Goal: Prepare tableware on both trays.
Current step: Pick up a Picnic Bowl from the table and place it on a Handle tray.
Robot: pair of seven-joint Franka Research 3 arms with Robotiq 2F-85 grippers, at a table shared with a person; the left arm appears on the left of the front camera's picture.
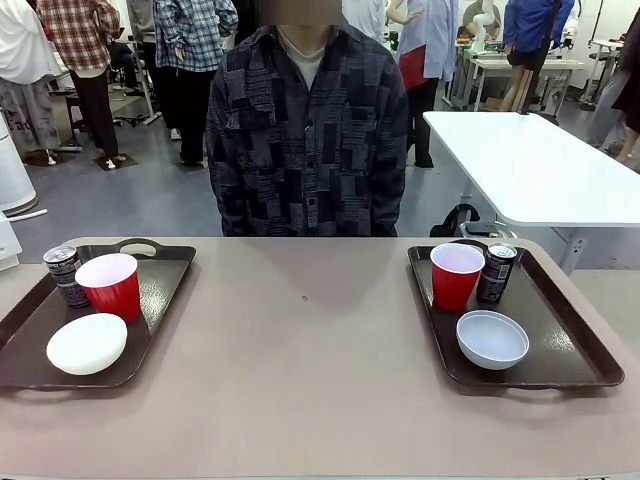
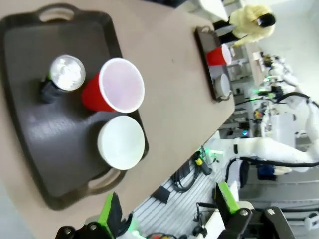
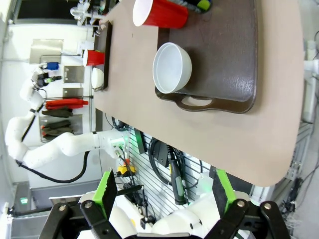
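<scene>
The left tray [image 1: 160,275] carries a black can [image 1: 64,275], a red cup [image 1: 110,285] and a white bowl [image 1: 87,343] that stands rim up. On the right tray [image 1: 570,345] stand a red cup [image 1: 455,275], a black can [image 1: 496,272] and an upright white bowl [image 1: 492,338]. My left gripper [image 2: 167,209] hangs open off the table's edge near the left tray [image 2: 30,124], cup [image 2: 117,87], can [image 2: 67,74] and bowl [image 2: 121,142]. My right gripper [image 3: 163,191] is open, off the table's edge near the right tray [image 3: 229,59] and bowl [image 3: 172,67]. Both hold nothing.
A person [image 1: 305,130] stands at the far side of the tan table [image 1: 305,350], hands out of sight. A white table [image 1: 540,170] stands behind on the right. The other arm [image 3: 60,147] shows farther off beside the table.
</scene>
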